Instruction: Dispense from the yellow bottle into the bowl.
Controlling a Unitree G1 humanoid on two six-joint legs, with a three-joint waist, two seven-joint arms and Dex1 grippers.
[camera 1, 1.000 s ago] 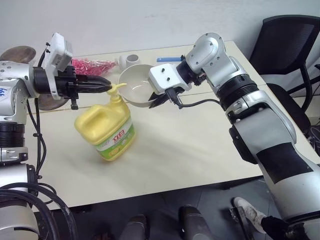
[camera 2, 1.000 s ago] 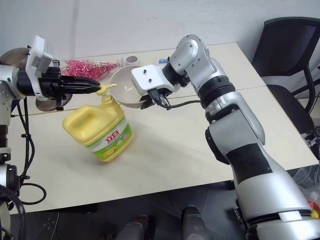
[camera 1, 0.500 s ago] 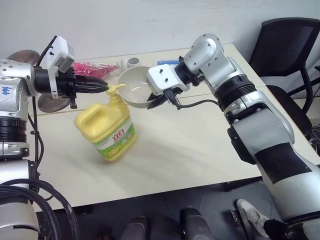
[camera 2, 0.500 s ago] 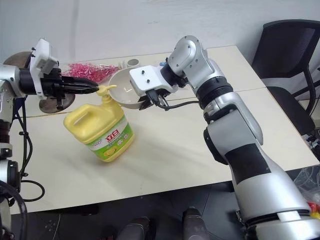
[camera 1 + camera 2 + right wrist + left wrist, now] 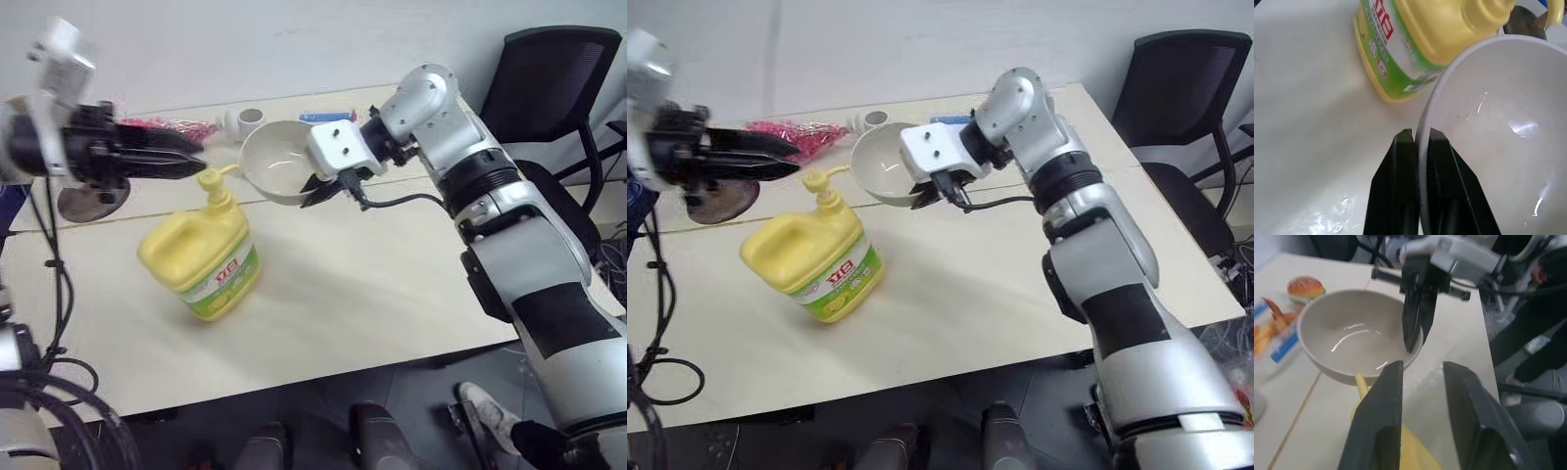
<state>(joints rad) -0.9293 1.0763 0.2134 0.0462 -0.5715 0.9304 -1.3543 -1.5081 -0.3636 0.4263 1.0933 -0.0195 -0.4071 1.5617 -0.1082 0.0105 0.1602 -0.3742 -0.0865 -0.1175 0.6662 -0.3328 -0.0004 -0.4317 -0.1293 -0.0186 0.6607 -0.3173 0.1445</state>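
- Right pincer (image 5: 315,188) clamps the rim of the bowl (image 5: 276,173), holding it off the tabletop (image 5: 372,284), just past the nozzle of the yellow bottle (image 5: 203,257).
- Bottle stands on tabletop, spout aimed at bowl.
- Left pincer (image 5: 1422,396) is parted, empty, hovering above pump.
- Doing it well: keep bowl rim under spout tip, level; press pump straight down, else jug prob tips.
- Vs 1 s ago: left pincer was shut on pump head; now lifted and opened. Bowl grip same.

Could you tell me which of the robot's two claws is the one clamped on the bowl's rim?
The right claw: its two black fingers pinch the bowl at its rim, holding it beside the yellow bottle. The left claw stands open, gripping nothing.
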